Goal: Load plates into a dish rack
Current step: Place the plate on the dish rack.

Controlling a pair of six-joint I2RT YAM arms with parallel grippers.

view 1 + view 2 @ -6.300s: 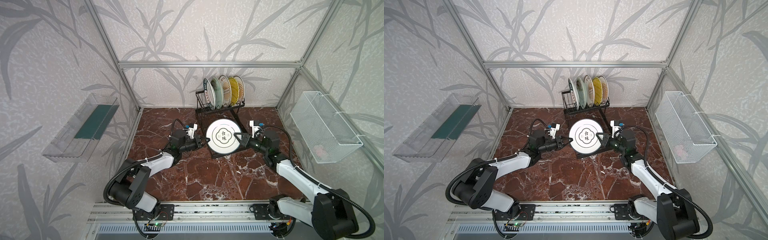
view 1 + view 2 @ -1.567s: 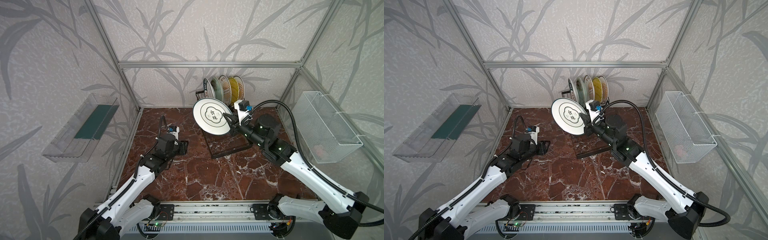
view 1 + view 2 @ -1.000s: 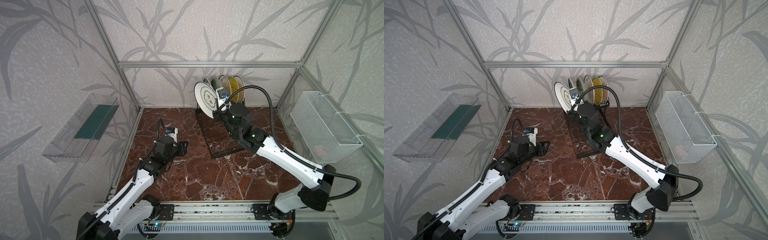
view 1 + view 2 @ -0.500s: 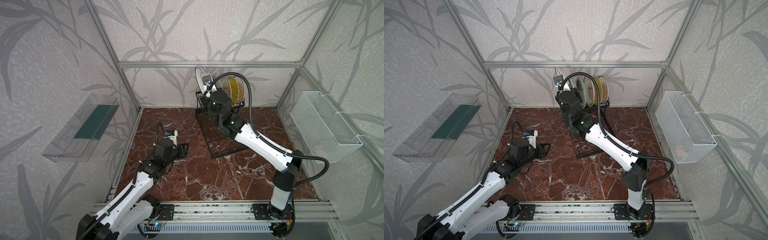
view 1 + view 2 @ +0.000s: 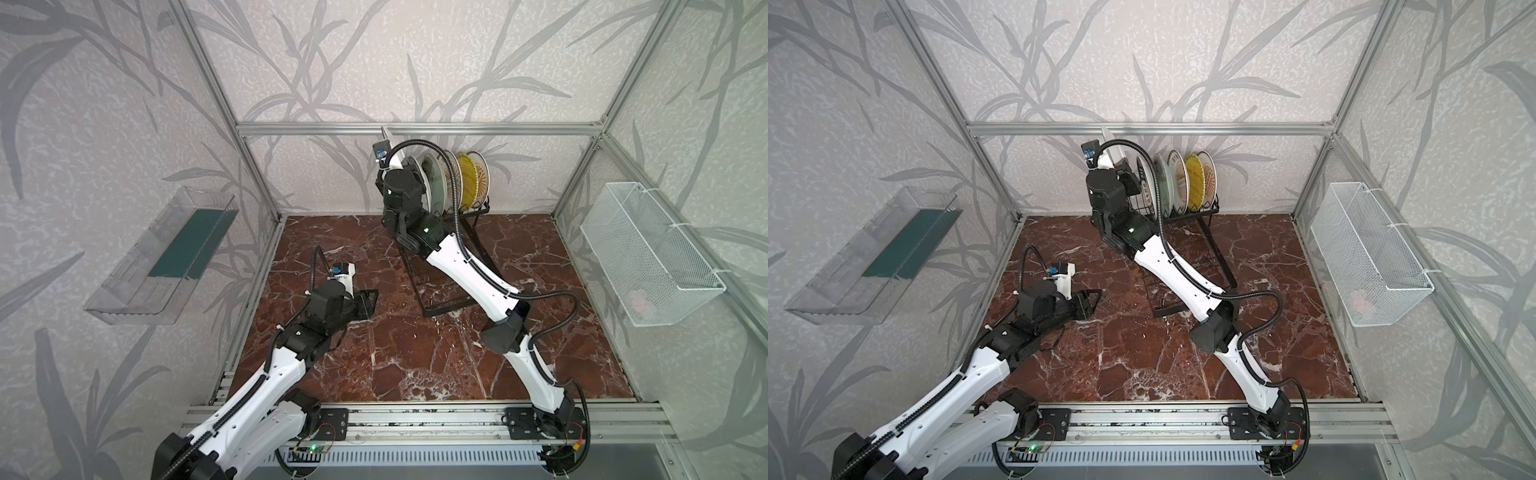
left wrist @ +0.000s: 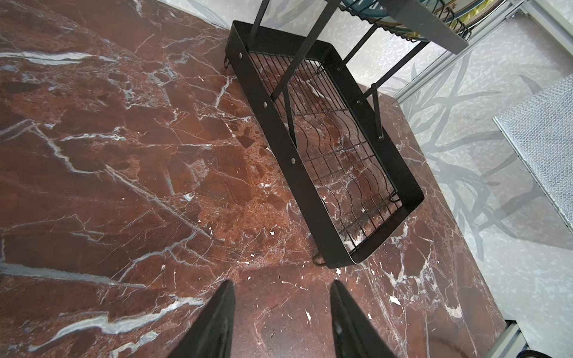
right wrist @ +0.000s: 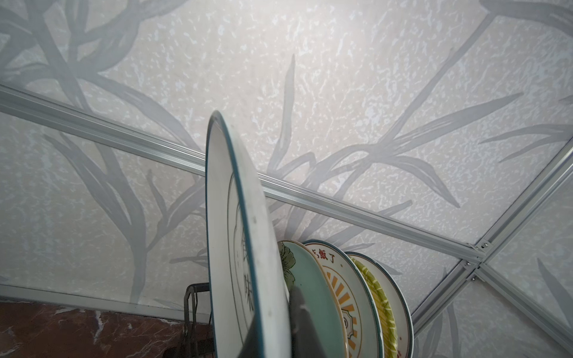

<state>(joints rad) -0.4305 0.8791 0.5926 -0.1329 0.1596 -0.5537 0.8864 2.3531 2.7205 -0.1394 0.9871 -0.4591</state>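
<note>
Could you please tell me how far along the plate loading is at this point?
Done: five plates stand upright in the dish rack. In hand: the right gripper holds the sixth plate, white with an emblem, on edge and raised beside them, apparently not yet seated. The left gripper hangs open and empty. Left: lower that plate into a slot and release.

'飯了' on sunburst plate (image 7: 341,294), '味' on emblem plate (image 7: 231,235)

Transfer of ringed-emblem plate (image 7: 229,217) from dish rack (image 6: 312,198) base to upper row.
The right tool (image 7: 280,313) has lifted the plate on edge beside the mint plate (image 7: 313,279); the left tool (image 6: 280,288) has released it and withdrawn over the counter (image 6: 124,161).
</note>
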